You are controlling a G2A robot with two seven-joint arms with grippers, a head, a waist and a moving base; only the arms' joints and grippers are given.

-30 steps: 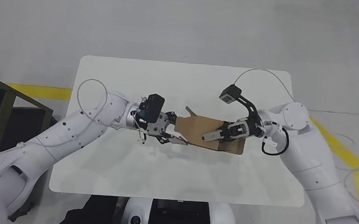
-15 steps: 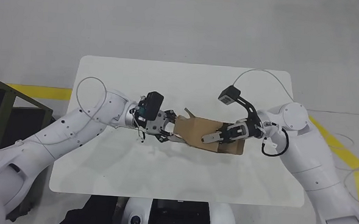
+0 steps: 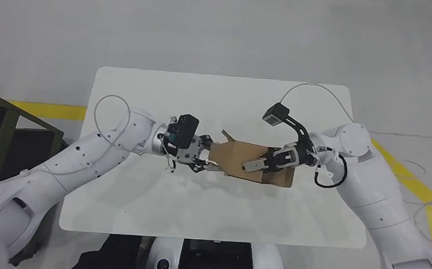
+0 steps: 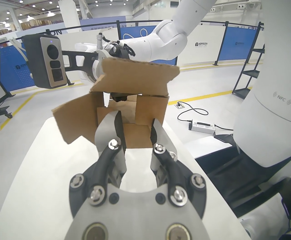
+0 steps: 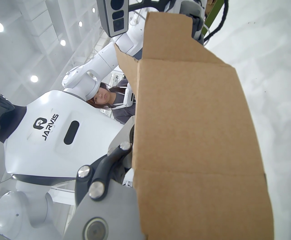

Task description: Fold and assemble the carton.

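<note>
carton [image 3: 238,156] barely moved; right fingers [image 3: 253,164] pinch its top panel, left fingers [image 4: 103,131] spread empty at its flaps.

Holds left gripper [image 4: 136,120] level, fingers [image 4: 104,129] spread apart, a wide gap between the tips. Points right gripper [image 3: 252,164] back toward those fingertips, closed on the top panel of the carton [image 3: 237,154], one finger [image 5: 122,136] just beside the panel's edge. Bends both arms inward, wrists facing.

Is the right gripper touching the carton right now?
Touching. Top view shows the right gripper clamped over the carton panel; left wrist view shows its lower finger underneath.
</note>
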